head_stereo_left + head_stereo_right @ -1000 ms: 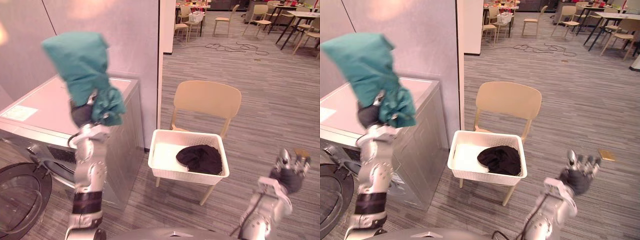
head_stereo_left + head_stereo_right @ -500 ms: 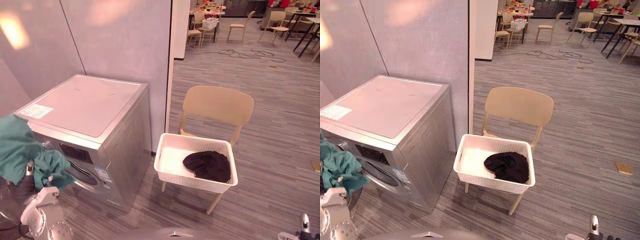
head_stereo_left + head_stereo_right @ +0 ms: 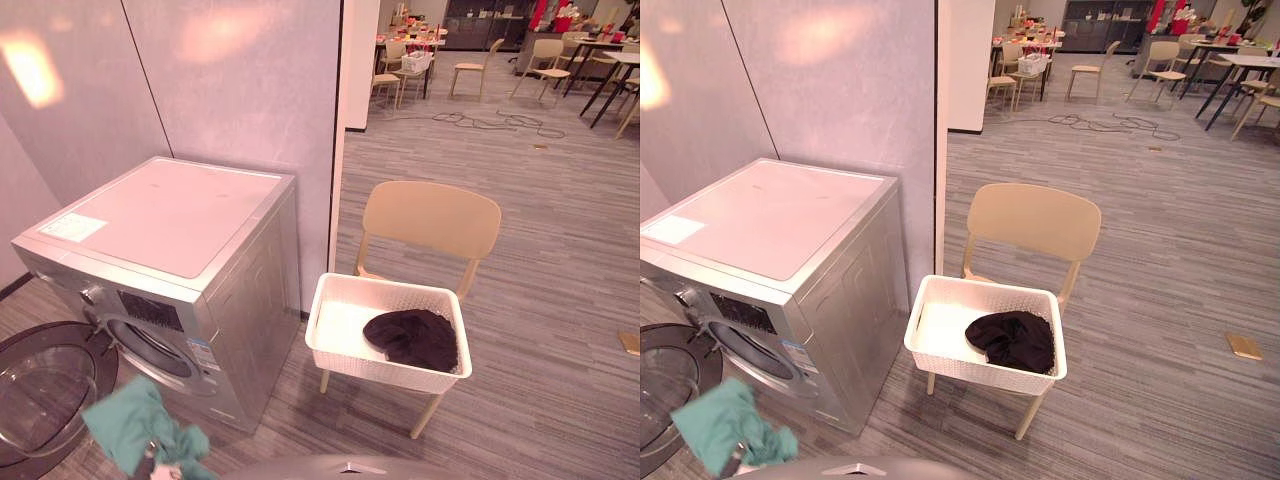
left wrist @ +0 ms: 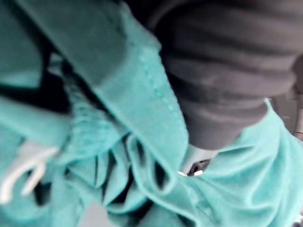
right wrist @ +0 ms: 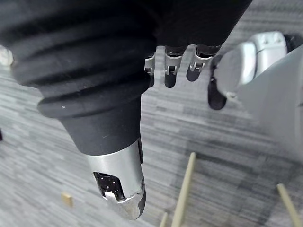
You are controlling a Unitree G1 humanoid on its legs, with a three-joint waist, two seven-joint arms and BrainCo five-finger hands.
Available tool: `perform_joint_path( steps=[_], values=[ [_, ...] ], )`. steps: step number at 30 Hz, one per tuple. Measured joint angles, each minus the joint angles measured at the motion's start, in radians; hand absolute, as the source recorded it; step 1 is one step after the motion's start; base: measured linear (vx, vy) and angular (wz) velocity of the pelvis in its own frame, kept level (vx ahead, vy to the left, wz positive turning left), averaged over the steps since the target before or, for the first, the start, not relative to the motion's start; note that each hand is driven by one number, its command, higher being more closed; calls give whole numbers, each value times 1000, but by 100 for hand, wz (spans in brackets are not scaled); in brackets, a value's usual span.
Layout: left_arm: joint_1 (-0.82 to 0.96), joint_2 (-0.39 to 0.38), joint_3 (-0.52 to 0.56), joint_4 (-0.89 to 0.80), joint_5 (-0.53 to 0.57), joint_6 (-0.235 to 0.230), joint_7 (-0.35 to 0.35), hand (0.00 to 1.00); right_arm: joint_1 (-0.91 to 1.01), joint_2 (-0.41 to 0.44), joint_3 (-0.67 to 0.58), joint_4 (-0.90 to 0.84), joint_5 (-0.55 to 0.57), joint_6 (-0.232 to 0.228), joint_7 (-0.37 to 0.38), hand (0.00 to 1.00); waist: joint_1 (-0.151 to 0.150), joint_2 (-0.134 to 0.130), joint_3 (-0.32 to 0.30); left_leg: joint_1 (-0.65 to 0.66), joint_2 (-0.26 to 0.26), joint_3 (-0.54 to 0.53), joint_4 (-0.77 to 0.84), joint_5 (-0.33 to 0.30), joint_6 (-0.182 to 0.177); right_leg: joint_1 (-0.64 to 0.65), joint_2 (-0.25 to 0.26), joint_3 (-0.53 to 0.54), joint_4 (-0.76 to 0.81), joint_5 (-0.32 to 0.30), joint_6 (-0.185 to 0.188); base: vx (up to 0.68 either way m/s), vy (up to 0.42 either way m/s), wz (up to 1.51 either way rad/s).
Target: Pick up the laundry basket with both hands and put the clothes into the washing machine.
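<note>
- Washing machine (image 3: 170, 215): a boxy silver-grey metal front loader with a flat, smooth top, at centre left of the eye views.
- Its round, glass-centred door (image 3: 45, 385) is swung open at lower left, which exposes the circular drum opening (image 3: 150, 345).
- Teal sweatshirt (image 3: 140, 430): soft knit cloth bunched in a loose lump at the bottom left of the eye views. It is low in front of the machine, beside the open door and outside the drum.
- Left hand (image 4: 222, 80): in the left wrist view its dark ribbed cover is wrapped in folds of the teal cloth. A ribbed hem and a white drawstring (image 4: 23, 170) show there. The fingers are buried in the cloth, so I cannot tell their state.
- Laundry basket (image 3: 385, 375): white plastic and rectangular with rounded corners and perforated, weave-patterned walls. It sits on the seat of the chair (image 3: 432, 215), right of centre.
- The chair has a beige moulded back and pale wooden legs.
- Black garment (image 3: 412, 338): a crumpled dark heap in the right half of the basket. The left half shows the bare white bottom.
- Right hand (image 5: 118, 175): it hangs over the grey plank-patterned floor (image 3: 560, 250). Its fingers (image 5: 169, 71) are relaxed and apart from the thumb, and they hold nothing.
</note>
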Motion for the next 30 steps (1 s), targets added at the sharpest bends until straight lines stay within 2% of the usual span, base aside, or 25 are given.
perform_joint_path(
  steps=[4, 6, 9, 12, 14, 15, 16, 17, 18, 19, 21, 23, 24, 25, 26, 27, 28, 30],
  values=[
    [2, 1, -8, 113, 51, 29, -31, 100, -17, -5, 55, 65, -85, 21, 6, 0, -2, -16, 8, 22, 2, -12, 14, -13, -4, 32, 3, -4, 0, -9, -3, 42, -19, 2],
    [2, 7, -11, 114, 69, 32, -45, 100, -24, -8, 97, 64, -115, 33, 27, 0, -4, -29, 29, 11, 10, -48, 83, -46, -8, 64, 4, -32, 21, -33, -10, 11, -46, 31],
    [5, 14, -28, 100, 86, 32, -70, 100, -33, -12, 152, 56, -115, 32, 41, 0, -1, -27, 42, -52, 30, -115, 159, -67, -13, 62, 19, -85, 66, -70, -26, -32, -97, 62],
    [-33, 15, -28, 59, 91, 33, -81, 100, -54, -25, 208, 27, -116, 26, 44, 0, 1, -22, 95, -139, 46, -213, 202, -38, -32, 26, 27, -184, 170, -130, -47, -86, -123, 93],
    [-44, 10, -28, 51, 113, 32, -82, 100, -58, -28, 208, -4, -138, 12, 41, 0, 5, -16, 125, -147, 48, -239, 198, -24, -23, 10, 22, -221, 224, -159, -56, -95, -106, 62],
    [-43, 7, -25, 44, 123, 33, -82, 100, -69, -31, 203, -25, -155, 6, 41, 0, 10, -20, 148, -158, 55, -232, 188, -27, -13, -1, 21, -232, 252, -170, -63, -140, -105, 59],
    [-42, 11, -1, 41, 127, 33, -79, 100, -99, -30, 190, -19, -170, 3, 39, 0, 12, -55, 135, -166, 80, -132, 170, -80, 32, -28, -7, -262, 254, -161, -76, -103, -53, 54],
    [-56, 12, 9, 33, 129, 33, -79, 100, -107, -24, 184, -19, -182, -3, 38, 0, 8, -63, 149, -201, 96, -97, 249, -98, 56, -34, -22, -281, 259, -156, -77, -70, -30, 55],
    [-62, 10, 15, 29, 131, 32, -80, 100, -110, -29, 175, -20, -191, -7, 37, 0, 12, -62, 152, -236, 111, -71, 340, -108, 70, -42, -29, -297, 262, -151, -82, -50, -21, 75],
    [-72, 7, 17, 29, 138, 33, -78, 100, -107, -48, 123, -13, -193, -7, 33, 0, 1, -37, 152, -274, 174, -18, 527, -144, 80, -31, -29, -352, 256, -142, -83, -55, -17, 77],
    [-75, 7, 18, 29, 146, 32, -74, 100, -102, -56, 93, 2, -190, -8, 31, 0, -15, -29, 149, -244, 218, 20, 569, -169, 80, -5, -31, -387, 237, -132, -76, -31, 35, 73],
    [-99, 13, 11, 58, 147, 27, -67, 100, -102, -62, 56, 26, -162, -10, 30, 0, -32, -18, 146, -168, 277, 45, 531, -189, 67, 45, -31, -438, 198, -104, -45, 25, 196, 80],
    [-114, 9, -9, 72, 147, 27, -65, 100, -105, -68, 40, 43, -139, -13, 31, 0, -37, -1, 140, -118, 274, 42, 429, -178, -2, 55, -26, -454, 179, -83, -20, 26, 202, 70],
    [-121, 10, -27, 78, 147, 27, -65, 100, -111, -72, 35, 61, -131, -14, 31, 0, -42, 12, 131, -107, 261, 47, 378, -189, -55, 54, -24, -458, 161, -68, -15, 30, 289, 71],
    [-129, 35, -68, 79, 147, 27, -64, 100, -133, -55, 40, 103, -123, -8, 30, 0, -46, -13, 132, -96, 217, 45, 305, -161, -98, 60, -32, -453, 107, -36, -21, 0, 319, 49],
    [-139, 84, -127, 80, 147, 27, -63, 100, -161, -23, 79, 135, -112, -3, 30, 0, -46, -53, 136, -88, 174, 31, 265, -136, -88, 80, -32, -435, 27, 9, -45, -16, 362, 40],
    [-143, 98, -151, 83, 147, 28, -63, 100, -170, -21, 98, 147, -112, -1, 30, 0, -47, -62, 137, -90, 161, 25, 263, -134, -86, 89, -35, -434, 6, 25, -40, -69, 280, 38],
    [-172, 134, -231, 88, 147, 27, -63, 100, -196, -24, 138, 145, -112, -2, 31, 0, -40, -65, 137, -121, 106, -7, 263, -128, -66, 95, -73, -433, -20, 37, -32, -78, 173, 52]
  ],
)
